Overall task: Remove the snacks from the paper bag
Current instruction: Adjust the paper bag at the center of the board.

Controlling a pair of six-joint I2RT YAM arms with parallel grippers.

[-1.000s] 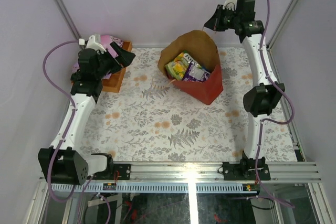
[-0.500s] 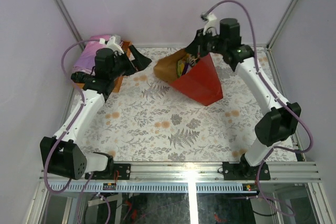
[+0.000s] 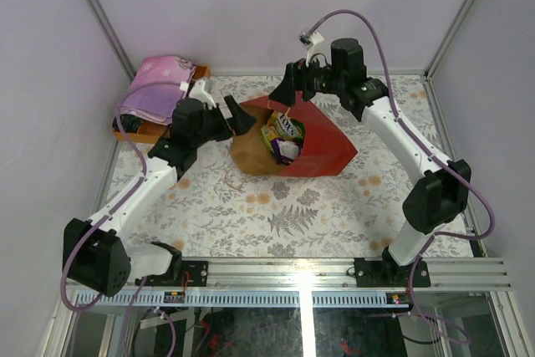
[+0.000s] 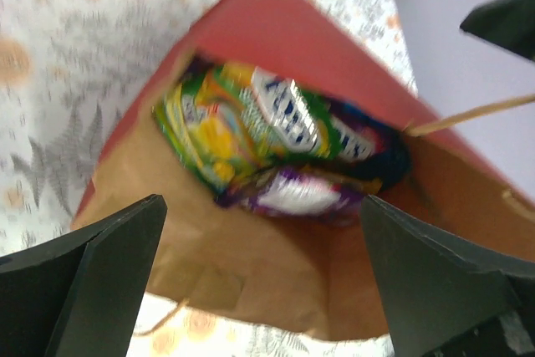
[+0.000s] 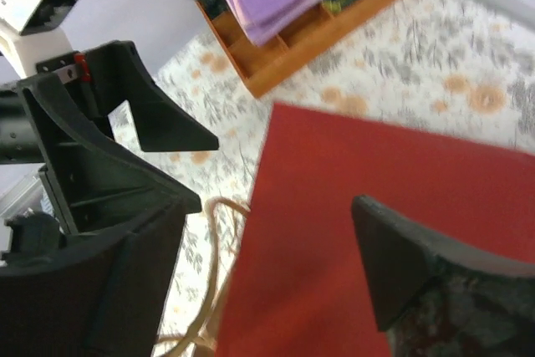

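Red paper outside, brown kraft within: the paper bag point(image 3: 322, 152) lies on its side just toward 12 o'clock of the counter's point(image 3: 351, 206) middle. Its mouth gapes to 9 o'clock, and the snacks point(image 3: 282, 135) are heaped deep inside, none yet out.

The left fingers point(image 3: 234, 119) hang spread wide and empty at the mouth's 10 o'clock lip. The right fingers point(image 3: 291, 94) are spread too, over the bag's 12 o'clock edge, clamping nothing I can see.

So the bag looks unpinned, and a reach from the left could shove it toward 3 o'clock instead of entering it. The glossy packets overlap, so a pinch may catch the kraft wall or slip off. A twisted handle point(image 4: 468, 114) runs off the rim and could snag. Both arms crowd one spot, so they may clash.
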